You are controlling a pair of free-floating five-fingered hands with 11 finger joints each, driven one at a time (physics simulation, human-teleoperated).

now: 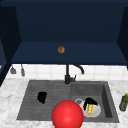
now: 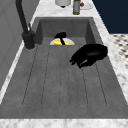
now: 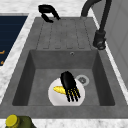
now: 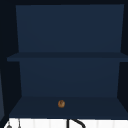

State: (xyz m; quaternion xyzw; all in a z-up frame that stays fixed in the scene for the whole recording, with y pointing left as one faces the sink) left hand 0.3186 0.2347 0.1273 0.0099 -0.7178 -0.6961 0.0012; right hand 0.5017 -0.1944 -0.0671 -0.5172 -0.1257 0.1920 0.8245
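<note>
Right side view — right robot hand (image 3: 68,84) fingers-down

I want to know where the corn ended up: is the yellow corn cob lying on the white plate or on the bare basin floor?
On the plate: the yellow corn cob lies on the round white plate, under the right robot hand.

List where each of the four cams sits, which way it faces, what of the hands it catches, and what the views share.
Front view: faces the sink head-on; left hand over the drainboard, right hand over the yellow item on the white plate.
Left side view: looks along the sink from its left; left hand near, right hand far.
Right side view: from the right; right hand over the plate, left hand far.
Upper view: faces the dark blue cabinet.
Shared: front and upper views both show the small brown object and the faucet.
</note>
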